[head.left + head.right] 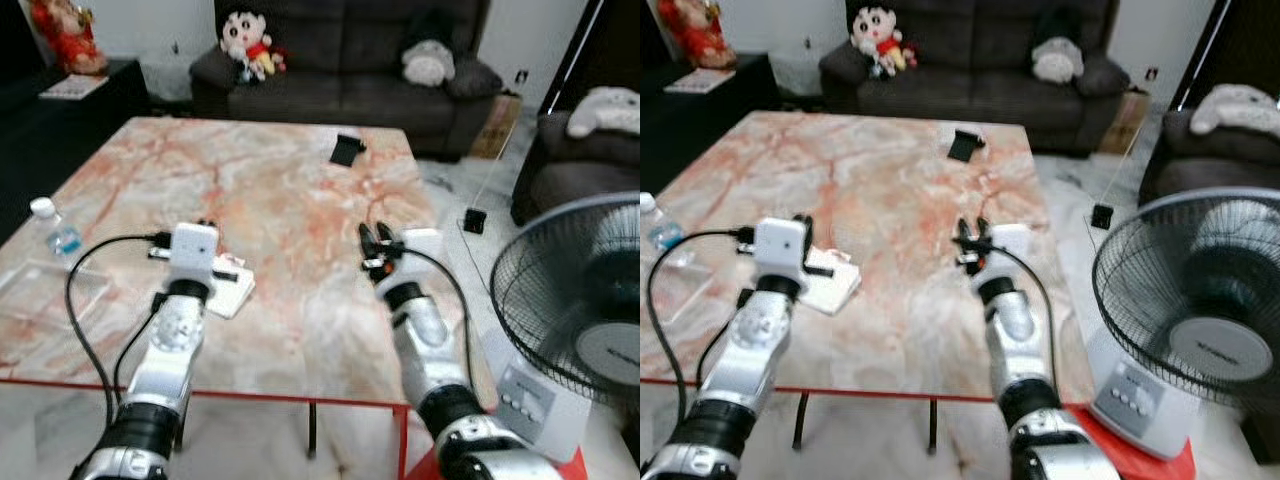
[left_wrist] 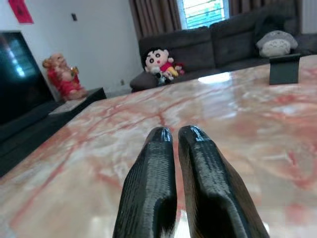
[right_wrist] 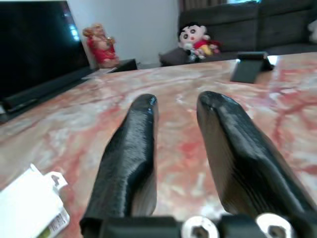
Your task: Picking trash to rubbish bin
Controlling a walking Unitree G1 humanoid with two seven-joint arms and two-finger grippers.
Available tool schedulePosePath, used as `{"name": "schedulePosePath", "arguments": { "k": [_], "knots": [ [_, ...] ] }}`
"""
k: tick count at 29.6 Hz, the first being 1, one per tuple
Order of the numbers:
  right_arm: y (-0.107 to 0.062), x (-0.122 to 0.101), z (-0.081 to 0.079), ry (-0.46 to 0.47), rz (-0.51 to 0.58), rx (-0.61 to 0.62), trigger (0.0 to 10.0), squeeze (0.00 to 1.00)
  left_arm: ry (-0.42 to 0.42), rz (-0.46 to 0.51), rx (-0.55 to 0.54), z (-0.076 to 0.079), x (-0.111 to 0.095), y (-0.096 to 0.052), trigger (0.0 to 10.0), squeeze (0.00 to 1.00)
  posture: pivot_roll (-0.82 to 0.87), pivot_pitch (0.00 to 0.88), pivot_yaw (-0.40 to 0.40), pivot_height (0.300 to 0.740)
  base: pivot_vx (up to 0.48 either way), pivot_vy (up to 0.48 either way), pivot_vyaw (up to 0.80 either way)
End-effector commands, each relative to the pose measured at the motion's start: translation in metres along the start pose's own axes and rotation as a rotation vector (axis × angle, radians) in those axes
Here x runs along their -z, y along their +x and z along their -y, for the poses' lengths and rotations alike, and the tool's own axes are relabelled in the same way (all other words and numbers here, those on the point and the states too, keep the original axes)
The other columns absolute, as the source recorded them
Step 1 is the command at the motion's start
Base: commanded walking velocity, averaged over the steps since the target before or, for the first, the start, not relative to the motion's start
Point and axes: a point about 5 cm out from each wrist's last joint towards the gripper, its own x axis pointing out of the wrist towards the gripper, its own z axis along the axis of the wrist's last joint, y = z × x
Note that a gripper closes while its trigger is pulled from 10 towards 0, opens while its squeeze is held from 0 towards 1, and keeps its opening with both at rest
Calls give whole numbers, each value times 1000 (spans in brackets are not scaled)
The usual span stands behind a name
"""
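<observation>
Both grippers are hovering empty over the table (image 1: 300,300), left gripper (image 2: 174,135) nearly closed above the white packet (image 1: 232,288), right gripper (image 3: 178,104) slightly parted beside it.

head eyes look down on marble table (image 1: 300,200), wrist cameras skim it low

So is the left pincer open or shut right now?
Shut. The left pincer hovers over the marble table, black fingers nearly touching, holding nothing.
</observation>
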Motion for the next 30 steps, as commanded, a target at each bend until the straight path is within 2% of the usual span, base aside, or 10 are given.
{"name": "schedulePosePath", "arguments": {
  "k": [1,5,12,15,19,20,21,27,30],
  "knots": [
    [-1,-4,12,-9,9,36,10000,0,-9,21,17,8,-7,2,10000,0,-7,1,-46,740,326,0,0],
    [-2,-4,11,-7,8,33,10000,0,-12,28,15,8,-8,3,10000,0,-7,1,-45,740,316,0,0],
    [-2,-1,9,-4,-2,21,10000,0,-4,19,11,7,-7,3,10000,0,-7,2,-46,740,0,0,0],
    [-2,-1,9,-4,-4,17,10000,0,-19,-13,-5,3,-3,4,10000,0,-7,2,-46,740,0,0,0],
    [-2,-1,9,-3,-7,14,10000,0,-34,-88,-48,-10,6,8,10000,0,-7,2,-46,740,0,0,0],
    [-3,-1,9,-3,-7,13,10000,0,-43,-118,-63,-15,10,9,10000,596,-7,2,-45,740,0,0,0],
    [-3,0,8,-3,-8,11,10000,0,-29,-149,-71,-21,15,10,10000,1000,-7,2,-45,740,0,0,0],
    [-3,1,8,-4,-14,6,10000,0,9,-199,-87,-34,21,11,10000,1000,-8,6,-46,740,0,0,0],
    [-3,2,8,-6,-19,4,10000,0,-18,-216,-102,-40,24,13,10000,1000,-8,6,-46,740,0,0,0]
  ]
}}
